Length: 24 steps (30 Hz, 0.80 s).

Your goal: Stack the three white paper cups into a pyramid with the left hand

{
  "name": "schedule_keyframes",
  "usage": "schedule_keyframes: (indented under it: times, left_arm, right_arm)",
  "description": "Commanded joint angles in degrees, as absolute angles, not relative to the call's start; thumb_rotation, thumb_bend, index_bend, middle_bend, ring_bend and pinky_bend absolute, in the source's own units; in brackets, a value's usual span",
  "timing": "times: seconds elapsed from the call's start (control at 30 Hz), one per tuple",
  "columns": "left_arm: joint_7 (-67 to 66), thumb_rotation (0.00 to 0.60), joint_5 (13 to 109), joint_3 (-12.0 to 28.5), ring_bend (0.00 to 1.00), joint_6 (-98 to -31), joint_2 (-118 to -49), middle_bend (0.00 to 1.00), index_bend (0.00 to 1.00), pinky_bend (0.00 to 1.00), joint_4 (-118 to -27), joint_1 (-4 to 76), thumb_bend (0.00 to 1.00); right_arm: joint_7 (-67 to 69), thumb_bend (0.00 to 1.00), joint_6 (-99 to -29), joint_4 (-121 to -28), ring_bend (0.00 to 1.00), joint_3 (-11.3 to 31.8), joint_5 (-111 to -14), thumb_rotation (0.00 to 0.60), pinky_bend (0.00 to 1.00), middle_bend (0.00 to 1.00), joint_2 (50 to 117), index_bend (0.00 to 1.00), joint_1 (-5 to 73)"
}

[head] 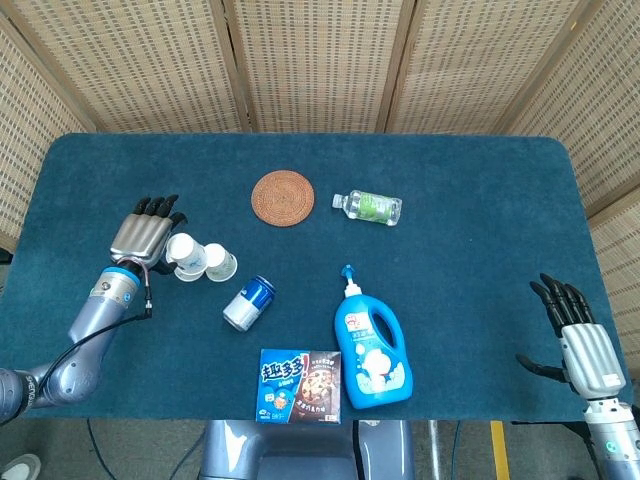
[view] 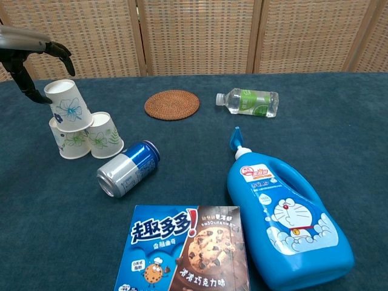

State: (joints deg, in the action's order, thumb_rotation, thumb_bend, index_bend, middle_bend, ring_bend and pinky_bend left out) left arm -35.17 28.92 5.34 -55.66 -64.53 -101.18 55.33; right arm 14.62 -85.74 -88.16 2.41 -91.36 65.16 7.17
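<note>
Two white floral paper cups stand upside down side by side, the left one (view: 65, 140) and the right one (view: 104, 134). A third cup (view: 68, 104) rests tilted on top of them, leaning left. My left hand (view: 33, 57) is letting go of this top cup, thumb against its left rim and fingers arched above it. In the head view the left hand (head: 143, 236) sits just left of the top cup (head: 183, 247) and the right base cup (head: 220, 262). My right hand (head: 577, 338) hovers at the table's front right edge, fingers spread, holding nothing.
A blue can (view: 127, 168) lies on its side just right of and in front of the cups. A woven coaster (view: 172, 104), a water bottle (view: 248, 101), a blue detergent bottle (view: 279, 212) and a cookie box (view: 182, 254) lie further right.
</note>
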Motion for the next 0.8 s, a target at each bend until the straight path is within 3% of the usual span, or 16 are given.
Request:
schedule_keyframes:
  times: [0.03, 0.3, 0.47, 0.63, 0.8]
  left_arm:
    - [-34.8, 0.600, 29.3, 5.5, 0.00, -55.9, -64.3, 0.00, 0.17, 0.00, -101.3, 55.1, 0.27]
    - [-27.6, 0.600, 32.8, 8.7, 0.00, -56.2, -59.1, 0.00, 0.14, 0.00, -105.9, 52.5, 0.27]
    - [-19.6, 0.600, 43.5, 10.2, 0.00, -61.0, -51.7, 0.00, 0.10, 0.00, -114.7, 46.0, 0.27]
    - [-16.0, 0.600, 58.2, 7.0, 0.00, -72.5, -50.9, 0.00, 0.09, 0.00, -119.5, 37.0, 0.27]
    - [-17.8, 0.600, 71.8, 1.0, 0.00, -84.1, -55.8, 0.00, 0.07, 0.00, -118.3, 27.7, 0.26]
  right_arm:
    - [14.4, 0.11, -85.6, -88.2, 0.00, 2.4, -91.3, 0.600, 0.00, 0.00, 65.2, 0.04, 7.2]
    - [14.6, 0.11, -85.6, -88.3, 0.00, 2.4, -91.1, 0.600, 0.00, 0.00, 65.1, 0.04, 7.2]
    - [14.1, 0.11, -85.6, -88.4, 0.00, 2.4, -91.3, 0.600, 0.00, 0.00, 65.1, 0.04, 7.2]
    - [13.4, 0.11, -86.1, -88.7, 0.00, 2.3, -91.6, 0.600, 0.00, 0.00, 65.2, 0.04, 7.0]
    - [12.2, 0.11, -86.4, -89.0, 0.00, 2.3, -91.9, 0.600, 0.00, 0.00, 65.4, 0.04, 6.9]
